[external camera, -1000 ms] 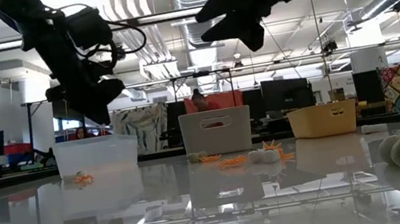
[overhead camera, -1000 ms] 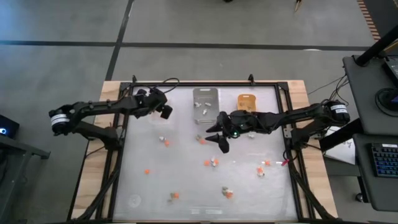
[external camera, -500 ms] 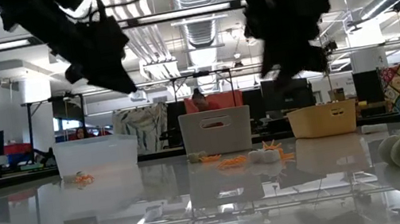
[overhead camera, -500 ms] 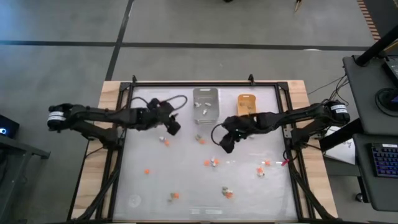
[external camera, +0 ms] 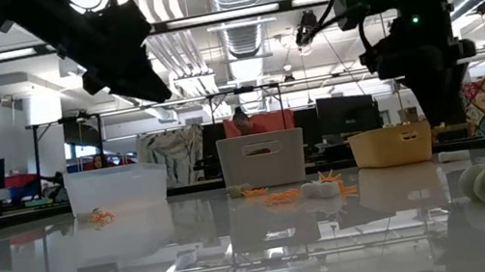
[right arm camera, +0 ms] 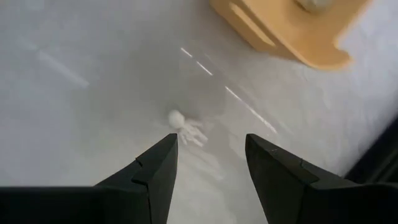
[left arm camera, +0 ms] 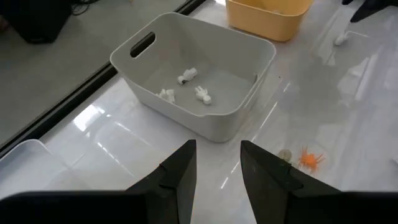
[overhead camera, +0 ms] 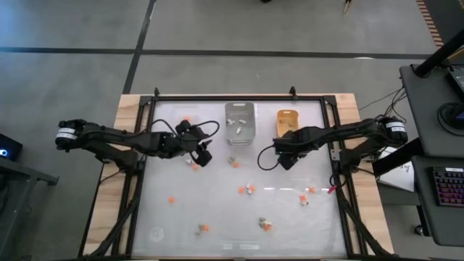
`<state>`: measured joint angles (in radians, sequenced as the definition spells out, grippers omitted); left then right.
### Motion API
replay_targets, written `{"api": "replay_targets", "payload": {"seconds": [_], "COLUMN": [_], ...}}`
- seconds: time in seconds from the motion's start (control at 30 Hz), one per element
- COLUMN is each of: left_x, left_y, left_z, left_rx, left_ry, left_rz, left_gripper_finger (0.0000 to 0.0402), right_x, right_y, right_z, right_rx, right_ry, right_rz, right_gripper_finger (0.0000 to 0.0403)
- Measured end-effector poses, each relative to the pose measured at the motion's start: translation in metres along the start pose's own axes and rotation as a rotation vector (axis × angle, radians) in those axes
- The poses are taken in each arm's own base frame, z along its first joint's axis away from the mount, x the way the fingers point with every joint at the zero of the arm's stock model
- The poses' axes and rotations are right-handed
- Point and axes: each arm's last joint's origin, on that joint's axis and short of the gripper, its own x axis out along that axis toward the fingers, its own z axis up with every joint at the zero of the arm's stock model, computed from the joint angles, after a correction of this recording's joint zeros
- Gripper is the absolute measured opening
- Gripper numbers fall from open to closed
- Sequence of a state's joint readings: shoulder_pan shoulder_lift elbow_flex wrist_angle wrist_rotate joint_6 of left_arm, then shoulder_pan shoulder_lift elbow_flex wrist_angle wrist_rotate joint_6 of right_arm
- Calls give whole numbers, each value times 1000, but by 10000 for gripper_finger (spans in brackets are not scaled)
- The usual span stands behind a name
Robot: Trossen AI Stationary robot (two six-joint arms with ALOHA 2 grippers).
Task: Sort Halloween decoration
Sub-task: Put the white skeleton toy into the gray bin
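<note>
Currently | left gripper [left arm camera: 214, 171]: fingers parted, empty, held before grey tray [left arm camera: 196, 74] | right gripper [right arm camera: 208, 165]: fingers spread, empty, poised over white skeleton trinket [right arm camera: 185, 129] near orange-yellow tray [right arm camera: 292, 28].

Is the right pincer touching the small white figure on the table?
Apart. The right wrist view shows the white figure lying beyond the open right pincer, with bare table between.

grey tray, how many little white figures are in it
3, all lying on the floor of the grey tray: one nearest the handle wall, one beside it, one mid-floor. None look hidden.
</note>
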<state>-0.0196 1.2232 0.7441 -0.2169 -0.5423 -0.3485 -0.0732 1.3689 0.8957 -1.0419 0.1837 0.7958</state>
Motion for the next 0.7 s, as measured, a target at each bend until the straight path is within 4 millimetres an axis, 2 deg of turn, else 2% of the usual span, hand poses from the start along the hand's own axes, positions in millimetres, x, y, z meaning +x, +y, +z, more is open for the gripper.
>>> {"api": "replay_targets", "payload": {"seconds": [0.17, 0.37, 0.7], "left_x": [0, 0, 0], "left_y": [0, 0, 0], "left_z": [0, 0, 0], "left_rx": [0, 0, -1], "left_ry": [0, 0, -1], "left_rz": [0, 1, 1], "left_gripper_finger": [107, 107, 107], "right_x": [0, 3, 31], "right_y": [3, 3, 12], "right_z": [2, -1, 1], "right_rx": [-104, -121, -144], "right_ry": [-14, 33, 96], "right_rz": [40, 76, 20], "right_gripper_finger": [182, 182, 182]}}
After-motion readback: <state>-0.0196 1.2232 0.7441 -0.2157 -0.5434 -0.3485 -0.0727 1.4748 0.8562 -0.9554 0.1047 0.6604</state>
